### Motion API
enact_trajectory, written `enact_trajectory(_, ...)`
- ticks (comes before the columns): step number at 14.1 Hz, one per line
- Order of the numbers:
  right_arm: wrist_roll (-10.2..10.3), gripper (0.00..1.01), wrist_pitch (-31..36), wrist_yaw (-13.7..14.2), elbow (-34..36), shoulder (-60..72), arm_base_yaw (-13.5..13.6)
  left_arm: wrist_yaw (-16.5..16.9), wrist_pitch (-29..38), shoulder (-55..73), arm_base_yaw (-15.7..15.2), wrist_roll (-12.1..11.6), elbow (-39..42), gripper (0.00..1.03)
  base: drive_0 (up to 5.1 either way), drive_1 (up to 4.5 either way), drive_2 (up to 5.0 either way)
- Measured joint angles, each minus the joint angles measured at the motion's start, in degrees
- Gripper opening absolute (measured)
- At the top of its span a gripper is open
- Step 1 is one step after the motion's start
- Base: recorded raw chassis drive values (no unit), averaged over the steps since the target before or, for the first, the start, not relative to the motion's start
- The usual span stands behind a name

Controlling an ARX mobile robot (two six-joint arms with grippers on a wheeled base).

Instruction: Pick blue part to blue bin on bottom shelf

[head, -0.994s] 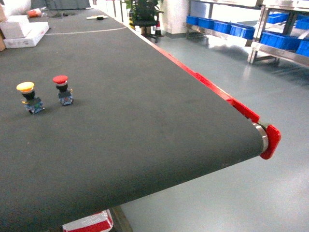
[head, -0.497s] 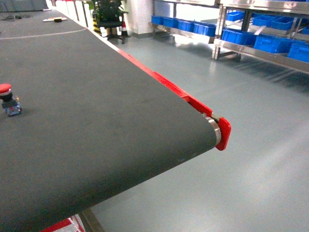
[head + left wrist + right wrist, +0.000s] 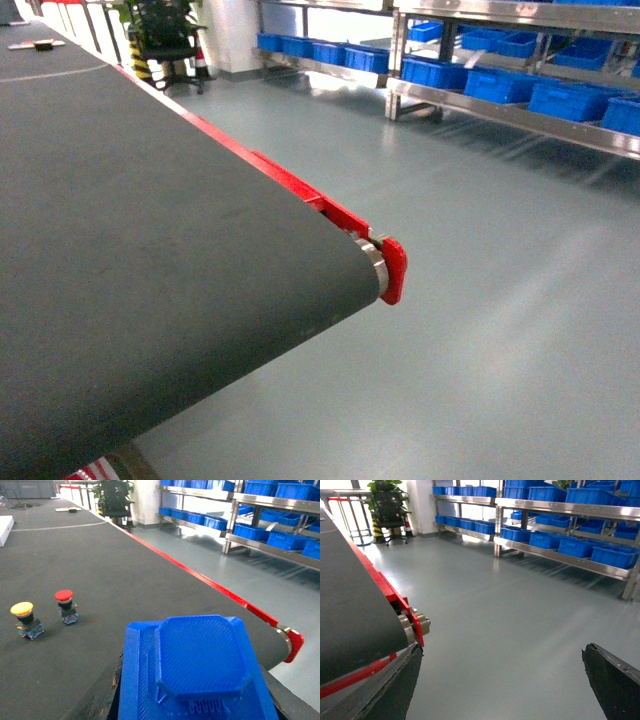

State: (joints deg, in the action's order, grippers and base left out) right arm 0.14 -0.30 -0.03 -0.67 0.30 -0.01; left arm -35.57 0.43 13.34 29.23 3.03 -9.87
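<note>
The blue part [image 3: 200,655], a flat 3D-printed plate with a raised octagonal top, fills the bottom of the left wrist view. My left gripper [image 3: 192,692] is shut on it, a dark finger showing at each side, above the black belt. My right gripper [image 3: 502,685] stands open over bare floor with nothing between its fingers [image 3: 612,680]. Across the floor stands the steel rack; its bottom shelf [image 3: 560,556] [image 3: 520,117] carries a row of blue bins [image 3: 577,546] [image 3: 500,85]. Neither gripper shows in the head view.
The black conveyor belt [image 3: 150,260] ends at a red end cap [image 3: 393,270] by a steel roller. A yellow push button [image 3: 25,620] and a red one [image 3: 65,606] stand on the belt. A plant and chair [image 3: 165,40] stand far back. Grey floor [image 3: 480,300] lies between belt and rack.
The head view has swung to the right: both push buttons have left it, the belt end has shifted left, and the racks with blue bins now take up more of the frame.
</note>
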Motion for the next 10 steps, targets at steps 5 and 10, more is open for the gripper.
enact_trajectory(5, 0.02, 0.98, 0.00, 0.00, 0.00, 0.00, 0.00, 0.00, 0.00, 0.00, 0.00, 0.00, 0.00, 0.44, -1.6, -1.57, -1.6)
enact_trajectory(10, 0.00, 0.98, 0.00, 0.00, 0.00, 0.00, 0.00, 0.00, 0.00, 0.04, 0.02, 0.00, 0.00, 0.44, -1.6, -1.60, -1.6)
